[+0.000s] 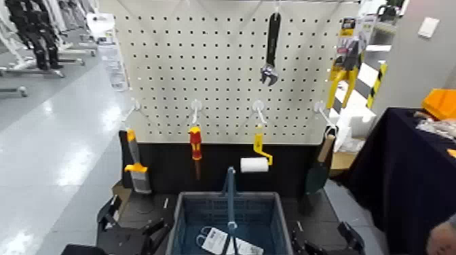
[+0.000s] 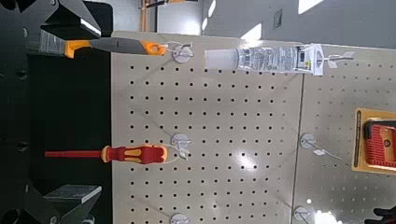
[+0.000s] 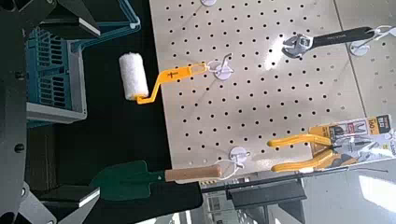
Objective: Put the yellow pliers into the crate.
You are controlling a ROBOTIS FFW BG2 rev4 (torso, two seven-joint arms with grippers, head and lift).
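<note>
The yellow pliers (image 1: 345,71) hang on their retail card at the pegboard's upper right corner; the right wrist view shows the pliers (image 3: 313,151) on a hook, far beyond my fingers. The blue-grey crate (image 1: 193,207) stands on the low platform in front of me, its blue handle upright. My right gripper (image 1: 326,243) sits low beside the crate's right side, open with nothing between its fingers (image 3: 65,201). My left gripper (image 1: 132,234) rests low at the crate's left, open and empty too.
On the pegboard hang a scraper (image 1: 136,166), a red-and-yellow screwdriver (image 1: 195,144), a paint roller (image 1: 256,161), a trowel (image 1: 319,169) and a black wrench (image 1: 271,47). White-carded items (image 1: 220,241) lie in the crate. A dark-draped table (image 1: 400,176) and a person's hand (image 1: 444,239) are at right.
</note>
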